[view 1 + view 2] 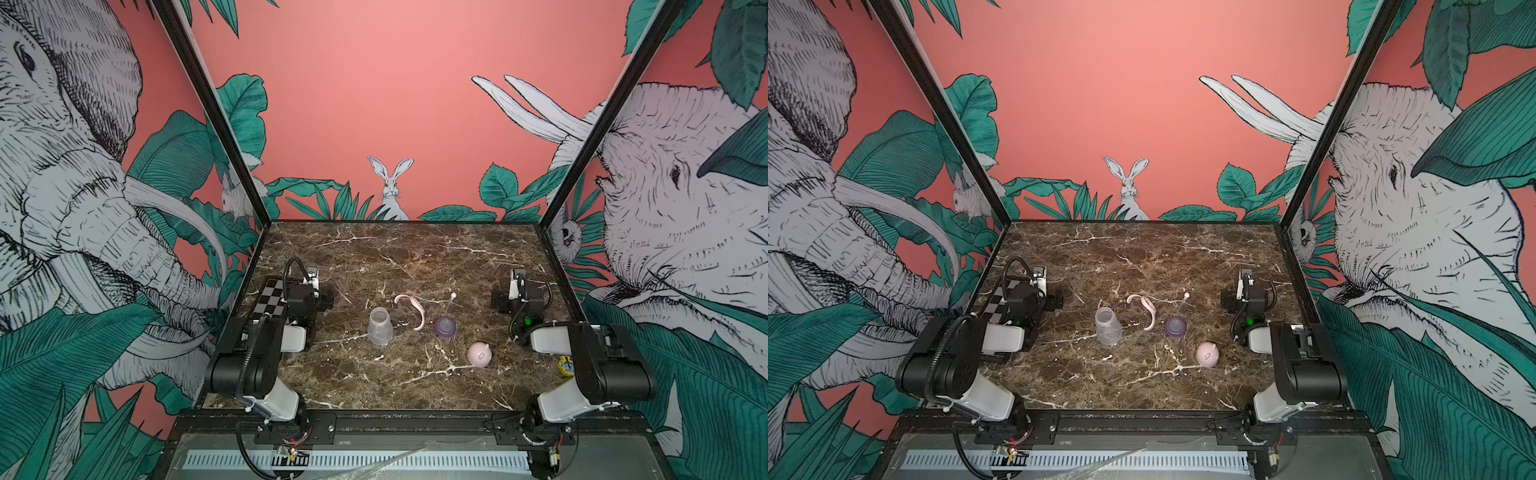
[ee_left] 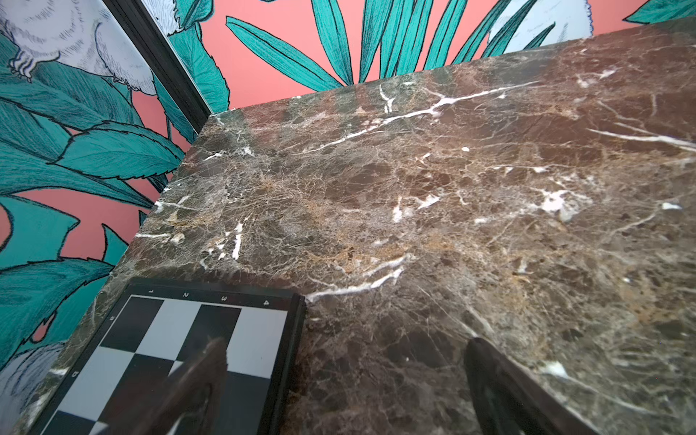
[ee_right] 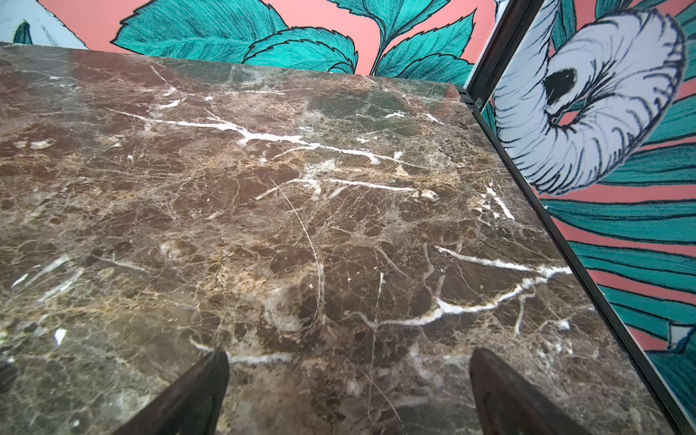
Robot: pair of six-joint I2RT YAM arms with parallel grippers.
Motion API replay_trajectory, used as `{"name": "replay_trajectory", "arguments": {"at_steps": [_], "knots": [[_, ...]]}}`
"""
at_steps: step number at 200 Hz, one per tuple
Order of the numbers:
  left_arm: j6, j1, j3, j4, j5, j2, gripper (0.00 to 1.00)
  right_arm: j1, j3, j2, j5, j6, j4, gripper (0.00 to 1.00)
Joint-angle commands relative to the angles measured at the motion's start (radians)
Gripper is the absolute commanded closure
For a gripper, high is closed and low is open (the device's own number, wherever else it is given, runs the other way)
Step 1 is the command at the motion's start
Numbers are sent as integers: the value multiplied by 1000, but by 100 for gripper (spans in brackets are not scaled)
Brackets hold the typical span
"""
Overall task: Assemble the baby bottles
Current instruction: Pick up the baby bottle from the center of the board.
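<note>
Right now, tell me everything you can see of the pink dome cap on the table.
The pink dome cap is a small, pale pink, rounded shell of smooth-looking plastic with little ear-like bumps. It rests on the marble table, dome side up as far as I can tell, standing apart and touching no other part. Of the bottle parts it lies nearest the front edge, toward the robot's right, just in front of the purple collar.

Both top views looked down from high over the near edge, across the whole table (image 1: pixel 399 257) to the back wall (image 1: pixel 374 104). Wrist views sat low and close behind the left gripper (image 2: pixel 346 342) and right gripper (image 3: pixel 350 354), each facing a far table corner.
</note>
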Motion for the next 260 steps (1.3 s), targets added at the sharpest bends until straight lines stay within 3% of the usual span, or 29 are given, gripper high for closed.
{"name": "replay_trajectory", "arguments": {"at_steps": [1,177,200,229,260], "knots": [[-9,4,12,8,-2,-15,0,2,8,-12,-7,1,36,1],[-16,18,22,-12,17,-29,0,3,16,-48,4,7,8,1],[-28,18,77,-181,-3,-106,0,13,95,-164,42,6,-230,1],[-154,16,204,-567,-80,-227,1,47,230,-286,108,50,-550,1],[-293,8,298,-864,-34,-303,4,145,297,-358,102,59,-689,1]]}}
